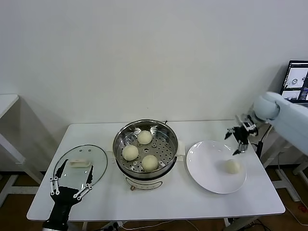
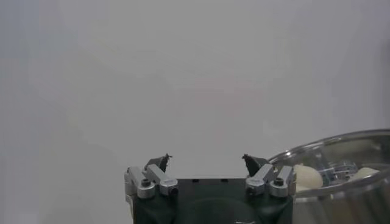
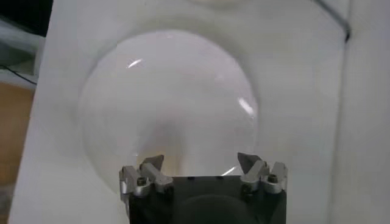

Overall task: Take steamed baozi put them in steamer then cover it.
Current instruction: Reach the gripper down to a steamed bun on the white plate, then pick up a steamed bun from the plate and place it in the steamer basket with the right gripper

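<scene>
You will find the steamer (image 1: 145,147) at the middle of the white bench (image 1: 192,197). It is a round pot of shiny stainless steel with a perforated steel tray inside, seated on a white base. Three buns (image 1: 130,152) lie on the tray: one toward the far side, one at the left, one at the near side. Each is smooth, round and cream-white, with a matte dough surface.

The fourth bun (image 1: 233,166) sits on the flat white plate (image 1: 202,159), just right of the steamer. It lies in the right part of the plate, apart from the rim. The plate is round, glossy and shallow.

The lid (image 1: 98,161) lies flat on the bench left of the steamer, near it but not touching. It is a round clear glass disc with a metal rim and a white oblong handle (image 1: 80,163) at its centre.

The left pincer (image 1: 71,186) stands over the near edge of the lid, its jaws spread wide and holding nothing. The right pincer (image 1: 237,140) hangs above the far right part of the plate, beyond the fourth bun and clear of it. Its jaws are also spread wide and empty; the right wrist view shows the plate surface beneath them.
</scene>
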`<control>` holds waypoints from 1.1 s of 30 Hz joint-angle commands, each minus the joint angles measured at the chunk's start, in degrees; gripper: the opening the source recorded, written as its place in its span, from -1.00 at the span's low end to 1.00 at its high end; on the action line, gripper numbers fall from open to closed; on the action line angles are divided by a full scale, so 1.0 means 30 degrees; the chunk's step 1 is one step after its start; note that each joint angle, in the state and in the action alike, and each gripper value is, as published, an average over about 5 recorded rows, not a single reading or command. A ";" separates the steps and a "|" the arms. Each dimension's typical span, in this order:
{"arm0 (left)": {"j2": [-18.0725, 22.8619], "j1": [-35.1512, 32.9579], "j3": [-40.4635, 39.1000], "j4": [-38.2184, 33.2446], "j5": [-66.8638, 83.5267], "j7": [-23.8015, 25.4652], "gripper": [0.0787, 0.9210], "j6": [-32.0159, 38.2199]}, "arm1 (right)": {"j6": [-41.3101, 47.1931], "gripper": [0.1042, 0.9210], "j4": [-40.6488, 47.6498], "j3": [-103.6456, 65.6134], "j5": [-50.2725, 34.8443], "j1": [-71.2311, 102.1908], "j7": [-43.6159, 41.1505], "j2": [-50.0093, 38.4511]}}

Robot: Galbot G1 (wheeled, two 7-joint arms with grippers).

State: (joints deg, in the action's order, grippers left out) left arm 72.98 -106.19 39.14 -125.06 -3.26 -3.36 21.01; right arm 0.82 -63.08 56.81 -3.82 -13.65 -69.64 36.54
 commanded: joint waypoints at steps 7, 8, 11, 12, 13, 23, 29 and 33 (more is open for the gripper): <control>0.0131 -0.0104 0.0111 0.0006 -0.0360 -0.0197 0.77 0.0120 | 0.0846 0.76 0.1272 -0.1271 0.0986 0.3849 0.1674 -0.0334; 0.0140 -0.0109 0.0122 0.0021 -0.0468 -0.0228 0.77 0.0150 | 0.0840 0.76 0.1348 -0.1364 0.1005 0.3941 0.1731 -0.0236; 0.0173 -0.0127 0.0140 0.0045 -0.0711 -0.0318 0.77 0.0211 | 0.0837 0.76 0.1568 -0.1538 0.1025 0.4155 0.1860 0.0072; 0.0179 -0.0136 0.0145 0.0041 -0.0704 -0.0336 0.77 0.0205 | 0.0835 0.76 0.1657 -0.1564 0.1056 0.4198 0.1898 0.0191; 0.0187 -0.0140 0.0151 0.0039 -0.0697 -0.0348 0.77 0.0202 | 0.0828 0.76 0.1762 -0.1596 0.1092 0.4237 0.1944 0.0315; 0.0165 -0.0164 0.0337 0.0015 -0.0743 -0.0460 0.77 0.0213 | 0.0736 0.75 0.2292 -0.1895 0.1292 0.4414 0.2202 0.1051; 0.0173 -0.0124 0.0277 -0.0058 -0.0716 -0.0467 0.77 0.0143 | 0.0776 0.42 0.1857 -0.1613 0.1219 0.3608 0.1928 0.0903; 0.0140 -0.0095 0.0215 0.0032 -0.0714 -0.0447 0.77 0.0126 | 0.0709 0.29 0.1287 -0.1435 0.1171 0.2142 0.1091 0.0768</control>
State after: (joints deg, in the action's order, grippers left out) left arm 73.43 -106.49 39.83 -125.13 -5.18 -4.68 21.41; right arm 2.94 -58.15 52.35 -0.35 -3.48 -64.56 38.72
